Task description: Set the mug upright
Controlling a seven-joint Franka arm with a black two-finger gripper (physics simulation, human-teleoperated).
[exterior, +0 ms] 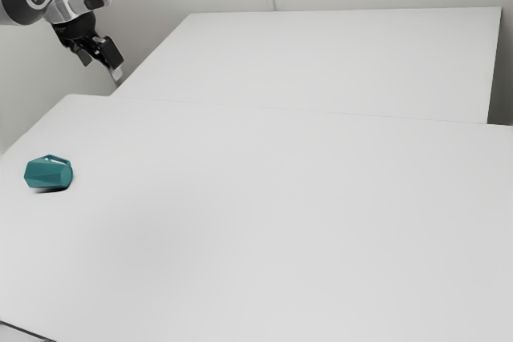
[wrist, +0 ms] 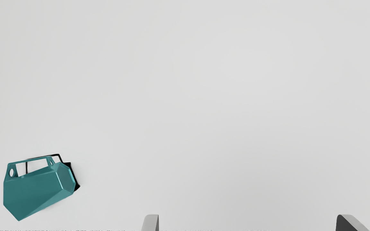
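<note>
A teal faceted mug [exterior: 48,173] lies on its side on the white table, near the exterior view's left edge. The black gripper [exterior: 115,70] hangs in the air beyond the mug, high above the table and apart from it. In the wrist view the mug [wrist: 34,192] shows its handle along one side and its closed base at one end; the inside is hidden. There the gripper [wrist: 247,223] stands open, its two fingertips wide apart with nothing between them, and the mug lies outside them, off to one side.
The white table [exterior: 264,222] spreads widely around the mug. A second white surface [exterior: 337,58] adjoins it at the back, with a pale wall behind. A dark line crosses the exterior view's lower left corner.
</note>
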